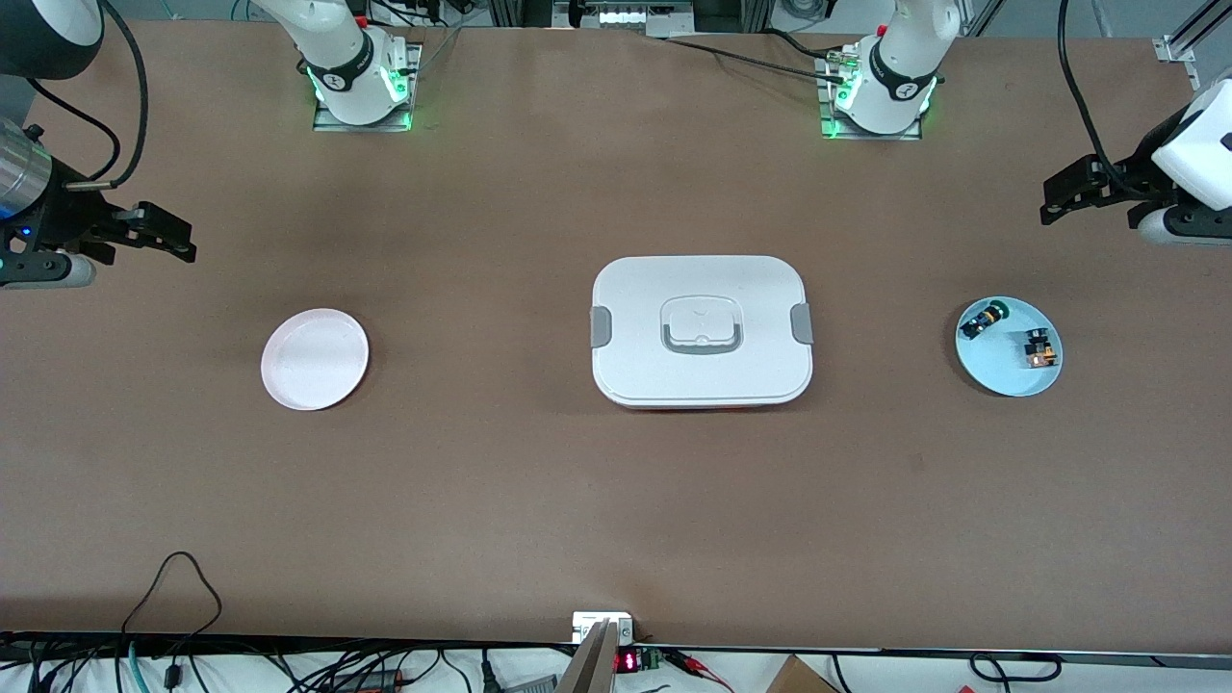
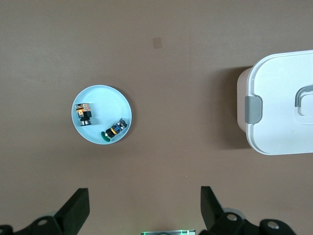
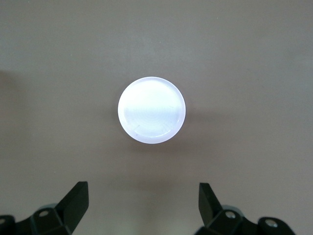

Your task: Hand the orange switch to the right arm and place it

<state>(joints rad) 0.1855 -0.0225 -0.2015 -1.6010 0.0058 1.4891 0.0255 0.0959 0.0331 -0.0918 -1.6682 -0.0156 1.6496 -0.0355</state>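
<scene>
Orange switch (image 1: 1039, 351) sits in the light blue dish (image 1: 991, 375) at the left arm's end of the table, beside a black-and-blue part with green cap (image 1: 982, 319) that lies farther from the front camera. Left gripper (image 1: 1064, 195) hangs near that dish, jaws spread wide, holding nothing; clearly the closer arm. Right gripper (image 1: 166, 238) waits over the opposite end near the pink plate (image 1: 315, 359), jaws wide too. White lidded box (image 1: 702, 330) sits mid-table between dishes; open tabletop all round. Switch's long axis looks roughly across the dish; tight clearance to the other part.
</scene>
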